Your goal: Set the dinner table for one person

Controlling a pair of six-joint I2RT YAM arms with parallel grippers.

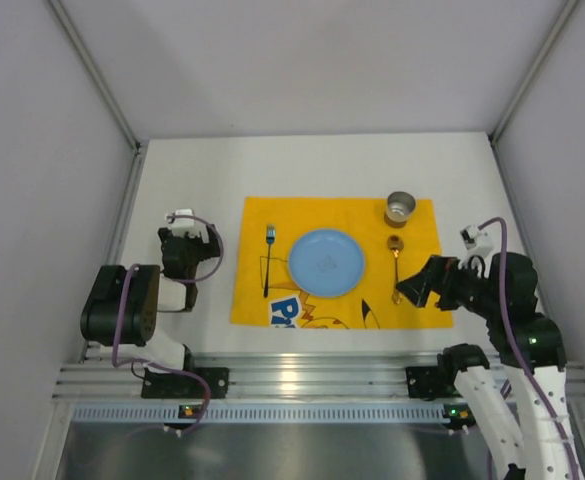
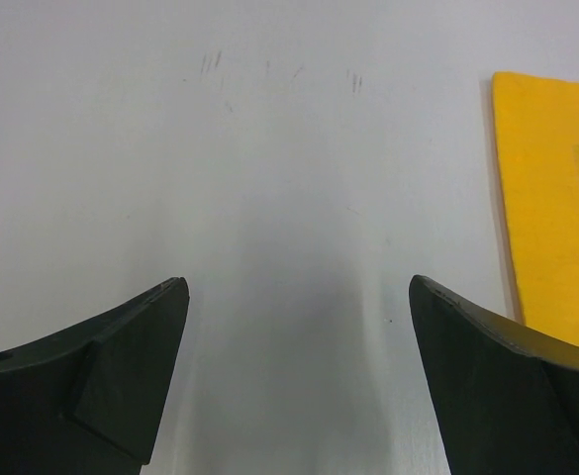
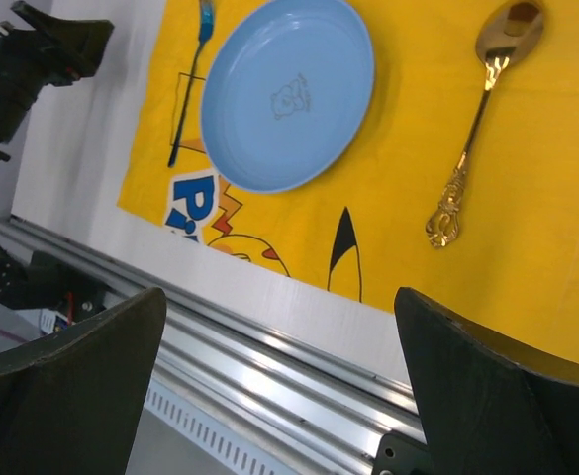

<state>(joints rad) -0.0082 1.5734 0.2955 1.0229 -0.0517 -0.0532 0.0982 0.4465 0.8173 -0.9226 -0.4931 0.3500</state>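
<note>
Both pairs of jaws are spread wide and hold nothing, and the white surface (image 1: 187,180) under the yellow mat (image 1: 257,215) looks all set, and your right jaws are high up, well clear of the spoon (image 1: 396,268).

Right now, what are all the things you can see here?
dinner table: one, white, under everything
placemat: one, yellow, middle of the table
plate: one, light blue, centre of placemat
fork: one, blue and black, left of plate
spoon: one, gold, right of plate
cup: one, silver, placemat's far right corner
rail: one, silver, table's near edge
left gripper: one, black, open, left of placemat
right gripper: one, black, open, by placemat's near right corner
</note>
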